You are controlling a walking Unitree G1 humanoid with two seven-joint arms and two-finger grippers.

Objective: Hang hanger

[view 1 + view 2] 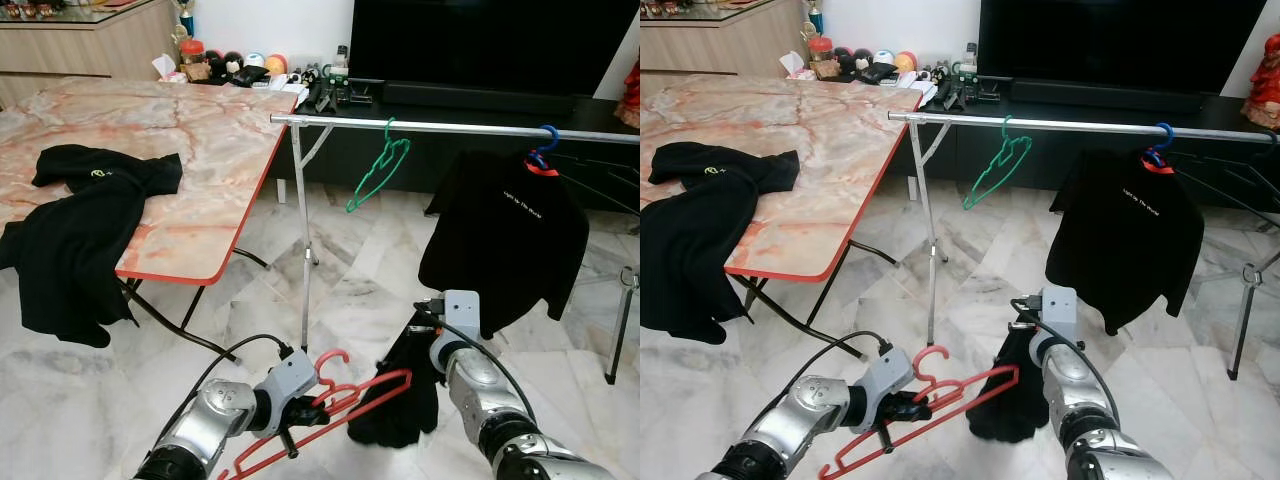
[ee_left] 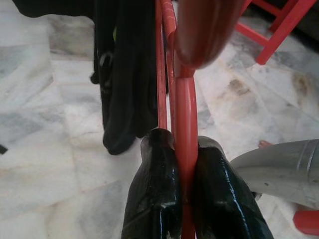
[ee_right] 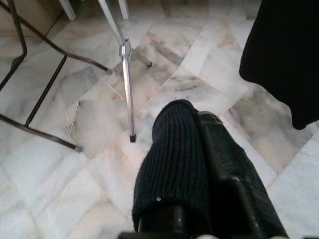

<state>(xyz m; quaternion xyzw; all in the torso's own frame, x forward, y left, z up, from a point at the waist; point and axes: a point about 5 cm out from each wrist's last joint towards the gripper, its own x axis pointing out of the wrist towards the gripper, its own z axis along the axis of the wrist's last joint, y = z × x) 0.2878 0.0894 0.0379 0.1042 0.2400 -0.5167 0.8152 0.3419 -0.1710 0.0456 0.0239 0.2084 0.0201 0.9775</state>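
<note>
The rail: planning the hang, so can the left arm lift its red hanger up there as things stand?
Probably yes: the left gripper grips the red hanger low, and the rail is bare between the green hanger and hung shirt.

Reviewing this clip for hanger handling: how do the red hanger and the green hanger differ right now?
The red hanger is low over the floor, clamped in the left gripper; the green hanger hangs by its hook on the metal rail, untouched. The red hanger lies tilted, nearly flat; the green hanger dangles, slanted. A dark garment, pinched by the right gripper, lies at the red hanger's far end; the green hanger is bare. Both are thin, open-frame hangers.
</note>
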